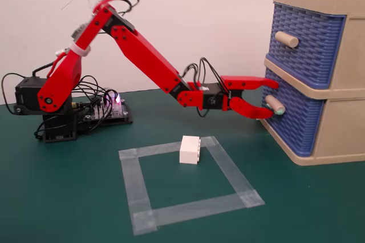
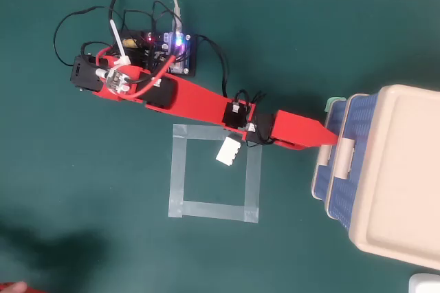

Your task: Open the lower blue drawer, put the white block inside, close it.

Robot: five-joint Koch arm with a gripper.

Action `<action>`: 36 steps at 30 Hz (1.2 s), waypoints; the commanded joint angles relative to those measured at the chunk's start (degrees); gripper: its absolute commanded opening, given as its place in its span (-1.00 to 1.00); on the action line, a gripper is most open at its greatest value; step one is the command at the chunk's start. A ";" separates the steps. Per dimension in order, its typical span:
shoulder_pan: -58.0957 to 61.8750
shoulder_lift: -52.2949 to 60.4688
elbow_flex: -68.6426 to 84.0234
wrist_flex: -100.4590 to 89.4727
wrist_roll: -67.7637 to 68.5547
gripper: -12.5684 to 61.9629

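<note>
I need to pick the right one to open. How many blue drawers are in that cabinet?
2, stacked in the beige frame: the upper blue basket-weave drawer with an all-beige knob, and the lower blue drawer, whose mint-tipped knob sits between the red hand's open jaws.
</note>
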State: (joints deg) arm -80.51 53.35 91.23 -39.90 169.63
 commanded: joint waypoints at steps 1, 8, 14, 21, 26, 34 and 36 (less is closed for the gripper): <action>-0.97 0.35 -5.19 0.70 0.18 -0.19; -0.70 0.09 -6.94 7.38 0.62 -0.73; -0.18 1.32 -1.41 7.38 1.85 -0.87; 1.41 19.51 23.29 7.47 9.93 -0.87; 3.96 30.15 38.41 7.38 11.69 -0.87; 6.33 31.55 39.99 6.94 11.07 0.23; 6.33 37.97 40.78 7.82 11.43 0.26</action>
State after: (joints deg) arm -73.92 85.52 132.89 -31.46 177.28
